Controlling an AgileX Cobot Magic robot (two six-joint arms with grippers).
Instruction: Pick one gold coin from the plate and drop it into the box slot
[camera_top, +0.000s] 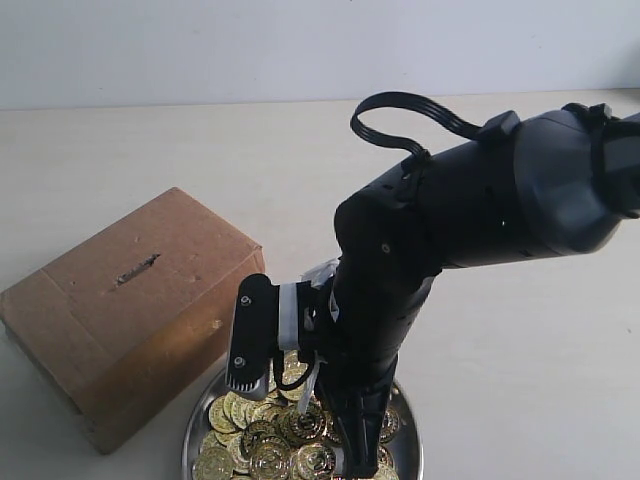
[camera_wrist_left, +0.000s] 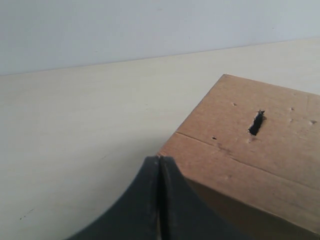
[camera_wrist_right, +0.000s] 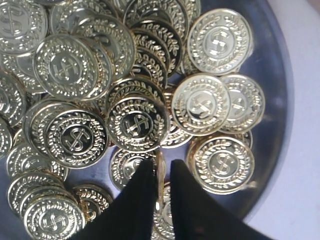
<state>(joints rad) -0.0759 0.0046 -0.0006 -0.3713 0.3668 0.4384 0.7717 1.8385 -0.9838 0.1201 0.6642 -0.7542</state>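
1. The plate (camera_wrist_right: 274, 100) sits with its rim just beside the long side wall of the box (camera_top: 90, 310). Pale worktop (camera_top: 520, 380) stretches wide behind the box and on the plate's side away from the box.
2. The right gripper (camera_wrist_right: 161, 164) is down in the plate, above the heap of coins (camera_wrist_right: 75, 70). Its jaws are slightly open around one gold coin (camera_wrist_right: 159, 185), which stands on edge with its flat faces towards the fingers.
3. The slot (camera_top: 137, 268) lies in the box's top face, its long axis parallel to the box's long edges. It is well apart from the upright coin.
4. The left gripper (camera_wrist_left: 159, 161) hangs near a corner of the box, its jaws pressed together with nothing between them.
5. Only the right wrist view shows the upright coin, because in the exterior view the arm hides it. The left gripper shows only in the left wrist view, which also gives the slot's ragged edges close up.
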